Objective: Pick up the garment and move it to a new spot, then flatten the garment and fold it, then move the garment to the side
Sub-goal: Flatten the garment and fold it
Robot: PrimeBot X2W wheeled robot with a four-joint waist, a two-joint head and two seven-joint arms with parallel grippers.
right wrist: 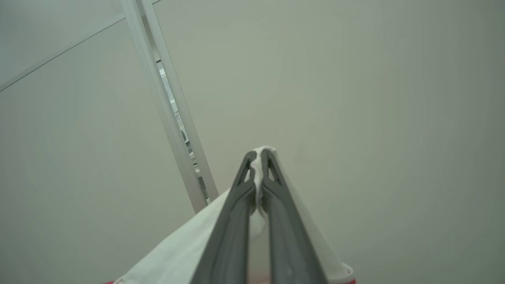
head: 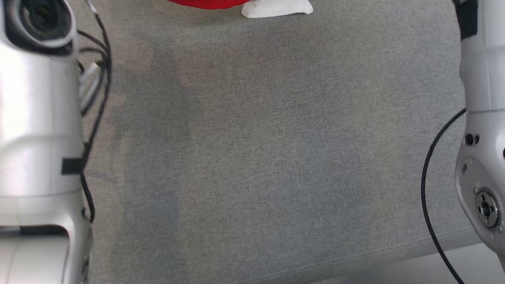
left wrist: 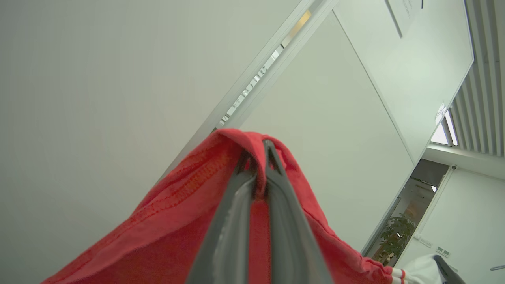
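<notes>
Garment (left wrist: 177,205), red and white: hung spanning both arms; left fingers (left wrist: 230,221) pinched its red edge, right fingers (right wrist: 232,221) its white edge.

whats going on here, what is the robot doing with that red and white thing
The robot has a red and white garment pinched in both grippers. The left gripper is shut on a red edge and the right gripper on a white part, both pointing upward. The garment's lower end shows at the far edge of the grey surface. It is not yet laid flat.
</notes>
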